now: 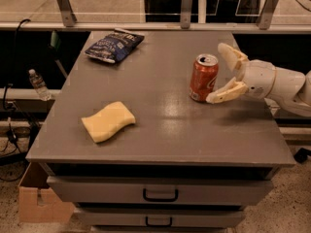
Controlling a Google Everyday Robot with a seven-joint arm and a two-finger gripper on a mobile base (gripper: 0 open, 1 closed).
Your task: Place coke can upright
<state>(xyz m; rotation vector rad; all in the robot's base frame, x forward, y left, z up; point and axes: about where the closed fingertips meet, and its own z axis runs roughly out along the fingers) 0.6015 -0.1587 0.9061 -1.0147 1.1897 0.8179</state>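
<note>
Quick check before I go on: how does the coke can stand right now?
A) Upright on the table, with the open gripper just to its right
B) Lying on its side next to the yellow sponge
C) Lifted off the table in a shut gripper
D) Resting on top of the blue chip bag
A: the coke can stands on its base on the table, silver top up, while the gripper sits at its right with fingers spread.

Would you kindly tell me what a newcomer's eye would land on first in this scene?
The red coke can stands upright right of centre on the grey table, with the robot's pale pincer open close beside it on the right. A yellow sponge lies near the front left, and a dark blue chip bag sits at the back left.
</note>
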